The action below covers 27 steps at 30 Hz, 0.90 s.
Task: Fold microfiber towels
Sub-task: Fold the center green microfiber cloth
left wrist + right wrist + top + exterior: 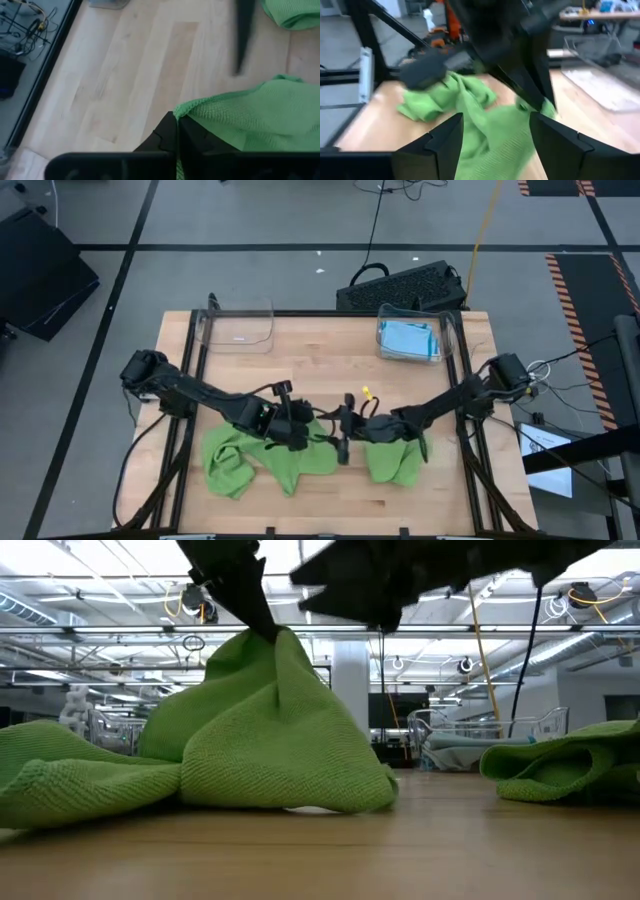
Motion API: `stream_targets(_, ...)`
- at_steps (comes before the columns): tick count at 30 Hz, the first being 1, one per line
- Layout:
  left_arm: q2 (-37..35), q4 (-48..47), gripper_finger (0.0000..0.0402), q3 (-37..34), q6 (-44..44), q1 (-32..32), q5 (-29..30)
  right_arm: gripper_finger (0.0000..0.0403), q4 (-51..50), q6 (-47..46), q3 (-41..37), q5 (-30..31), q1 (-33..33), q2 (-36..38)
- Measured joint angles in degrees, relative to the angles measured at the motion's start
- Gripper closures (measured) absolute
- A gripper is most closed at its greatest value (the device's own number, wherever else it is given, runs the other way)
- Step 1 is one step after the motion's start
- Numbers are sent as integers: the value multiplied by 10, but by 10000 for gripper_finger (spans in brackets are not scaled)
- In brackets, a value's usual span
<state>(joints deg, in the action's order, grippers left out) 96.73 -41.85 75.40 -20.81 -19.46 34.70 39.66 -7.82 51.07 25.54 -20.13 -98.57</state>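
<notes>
The left end effector sits near the middle of the pale wooden desk, its two dark fingers pinched tight on an edge of a bright lime green microfiber towel, lifting that edge into a tent-like peak while the rest of the cloth spreads in rumpled folds on the desk beneath and out to the far side of this end effector from the other arm. In the low view the same towel rises to a point where the dark fingertip meets it. Just beside the left one, the right end effector hovers with its fingers spread wide and nothing between them; from its wrist view the peaked green cloth lies directly ahead of the open fingers. A second lime green microfiber towel lies crumpled on the desk close behind the right end effector, under its arm, apart from the first. Well beyond both end effectors, at the back edge of the desk, a clear plastic bin holds folded light blue cloths, and another clear plastic bin stands at the back on the left arm's side.
</notes>
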Motion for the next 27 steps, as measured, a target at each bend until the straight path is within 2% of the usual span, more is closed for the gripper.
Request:
stream_targets(7, 0, -1, 388, 0, 17, 3, -1, 189, -58, -15, 0, -5, 9, -27)
stream_targets(12, 0, -1, 397, 0, 15, 2, -1, 188, -155, -34, 0, -93, 9, -20)
stream_targets(16, 0, 1, 389, 0, 1, 2, -1, 186, -200, -57, 0, -154, 9, -20)
stream_targets(21, 0, 1, 396, 0, -3, -5, -1, 186, -263, -72, -1, -194, 9, -20)
stream_targets(27, 0, 1, 389, 0, -13, -9, -1, 186, -253, -108, -33, -224, 9, -20)
